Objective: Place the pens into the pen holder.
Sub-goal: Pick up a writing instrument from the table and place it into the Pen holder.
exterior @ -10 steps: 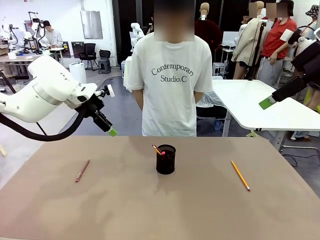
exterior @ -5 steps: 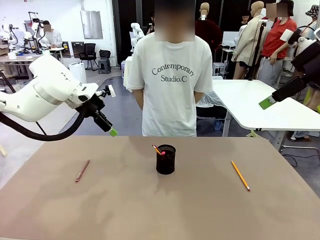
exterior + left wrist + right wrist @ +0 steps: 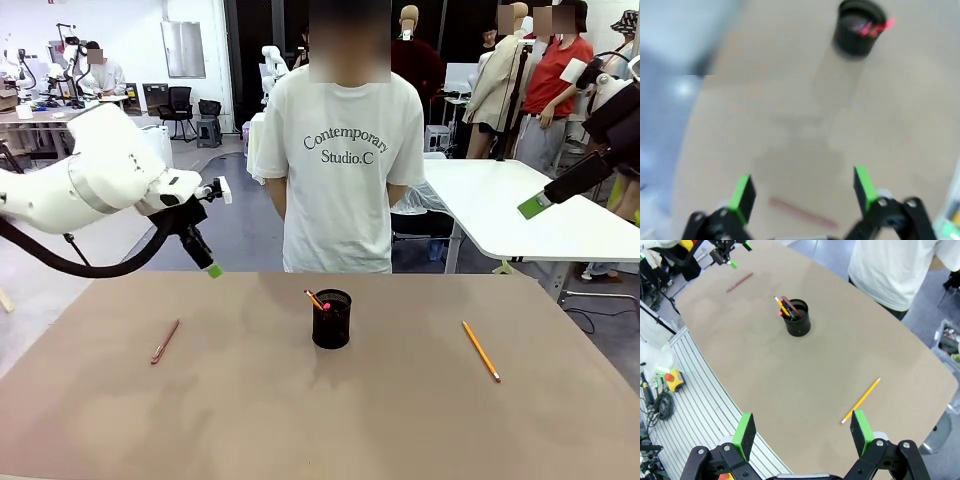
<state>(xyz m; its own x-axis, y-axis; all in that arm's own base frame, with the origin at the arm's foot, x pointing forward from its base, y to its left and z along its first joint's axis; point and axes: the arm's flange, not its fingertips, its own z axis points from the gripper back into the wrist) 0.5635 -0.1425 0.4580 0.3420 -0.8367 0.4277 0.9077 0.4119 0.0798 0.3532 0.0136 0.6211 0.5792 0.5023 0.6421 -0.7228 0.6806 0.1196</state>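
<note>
Pen holder (image 3: 332,319): black mesh cup, holding red-tipped pens (image 3: 318,300).
Slim pen (image 3: 165,341): pinkish-red, lying flat.
Pencil (image 3: 481,351): orange-yellow, lying flat.
Left gripper (image 3: 802,187): hanging spread, empty.
Right gripper (image 3: 802,432): hanging spread, empty.

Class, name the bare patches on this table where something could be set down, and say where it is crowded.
Bare: the wide near strip of the table; the stretch between pink pen and pen holder; the stretch between pen holder and yellow pencil. Crowded at the pen holder itself, pens sticking out.
</note>
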